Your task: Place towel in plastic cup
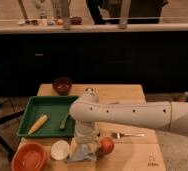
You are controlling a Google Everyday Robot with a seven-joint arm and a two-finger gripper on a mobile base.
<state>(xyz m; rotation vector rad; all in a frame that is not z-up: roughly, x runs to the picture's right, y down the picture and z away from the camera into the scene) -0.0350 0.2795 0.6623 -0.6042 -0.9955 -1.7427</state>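
Observation:
My white arm reaches in from the right, bends at the elbow [88, 106] and points down at the table's front. My gripper [85, 142] is at its lower end, right over a blue-grey towel [82, 153] that lies crumpled on the wooden table [132, 95]. I cannot tell whether the gripper holds the towel's top, only touches it or is clear of it. A white round plastic cup [60, 149] stands just left of the towel, open side up and apart from the gripper.
An orange-red fruit [106, 145] lies against the towel's right side. An orange bowl [29, 158] stands at the front left. A green tray [49, 107] holds a corn cob [38, 123] and a green vegetable [63, 121]. A fork [127, 134] lies to the right and a dark bowl [62, 85] stands at the back.

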